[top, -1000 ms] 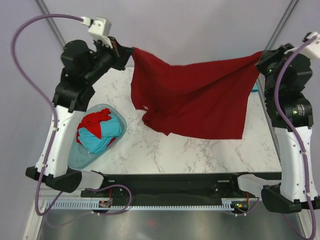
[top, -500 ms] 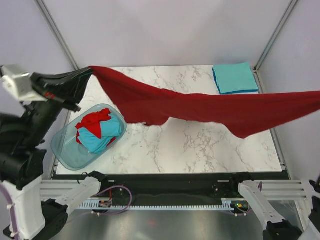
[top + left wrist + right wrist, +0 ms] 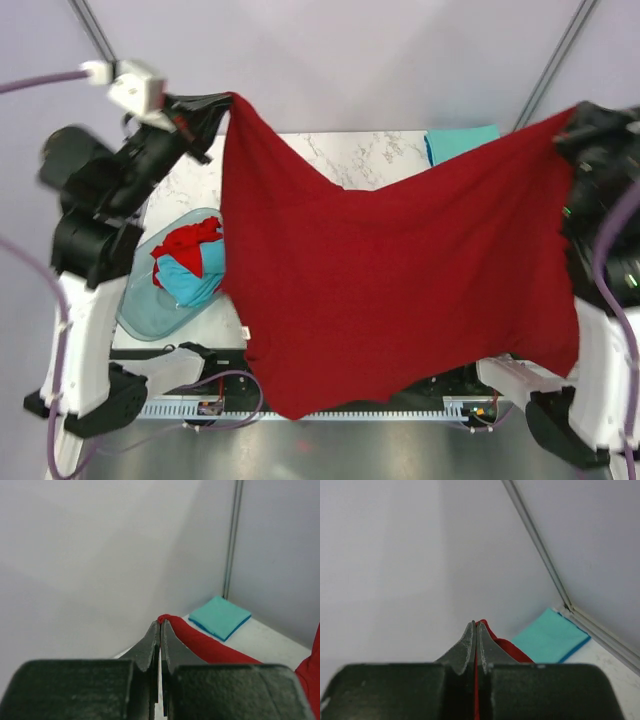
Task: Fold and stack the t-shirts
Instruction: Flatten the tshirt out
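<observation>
A dark red t-shirt hangs spread high above the table between both arms, its lower edge reaching over the near edge. My left gripper is shut on its upper left corner; the red cloth shows at the tips. My right gripper is shut on the upper right corner; red cloth shows there too. A folded teal t-shirt lies at the table's far right corner, also in the left wrist view and right wrist view.
A translucent blue-green basin at the table's left holds crumpled red and teal shirts. The hanging shirt hides most of the marble table. Enclosure walls and corner posts stand behind.
Both arms have swung up and back from a wide, stretched pull. The red shirt now hangs high and spread open, toward the camera, instead of in a taut band.
</observation>
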`<state>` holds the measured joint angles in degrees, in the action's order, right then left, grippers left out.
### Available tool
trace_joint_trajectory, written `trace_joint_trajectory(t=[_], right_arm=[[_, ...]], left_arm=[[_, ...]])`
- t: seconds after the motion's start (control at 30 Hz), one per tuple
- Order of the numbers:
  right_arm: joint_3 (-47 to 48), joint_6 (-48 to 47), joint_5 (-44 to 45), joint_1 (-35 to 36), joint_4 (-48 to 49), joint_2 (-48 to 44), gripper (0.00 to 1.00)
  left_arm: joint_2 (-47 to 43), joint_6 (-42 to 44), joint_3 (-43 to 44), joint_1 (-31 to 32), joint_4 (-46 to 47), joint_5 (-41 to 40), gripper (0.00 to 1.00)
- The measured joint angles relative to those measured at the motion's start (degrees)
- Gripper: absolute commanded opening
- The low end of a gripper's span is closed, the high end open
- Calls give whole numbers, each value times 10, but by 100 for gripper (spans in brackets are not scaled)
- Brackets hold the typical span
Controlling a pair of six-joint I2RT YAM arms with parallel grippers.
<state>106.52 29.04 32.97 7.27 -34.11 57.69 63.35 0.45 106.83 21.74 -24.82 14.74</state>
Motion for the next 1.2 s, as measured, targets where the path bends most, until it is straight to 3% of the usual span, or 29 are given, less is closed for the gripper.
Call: trace_joint_trajectory(t=[0.3,0.53,0.77,1.03,1.2], right_arm=[[-33,-22,-64,0,15,219,0],[35,-36,-96,0,32,254,0],[33,-40,-99,0,32,173,0],[32,-42,-73,0,-5,20,0],[76,-36,-45,0,-48,-60,0]], left_arm=[[190,66,-2,-9,3,-45,2],[216,87,34,-37,20,-90,2],[140,91,27,-36,59,-98,2],[-59,86,-71,-36,136,-65,2],[-145,71,-86,-36,171,-39,2]])
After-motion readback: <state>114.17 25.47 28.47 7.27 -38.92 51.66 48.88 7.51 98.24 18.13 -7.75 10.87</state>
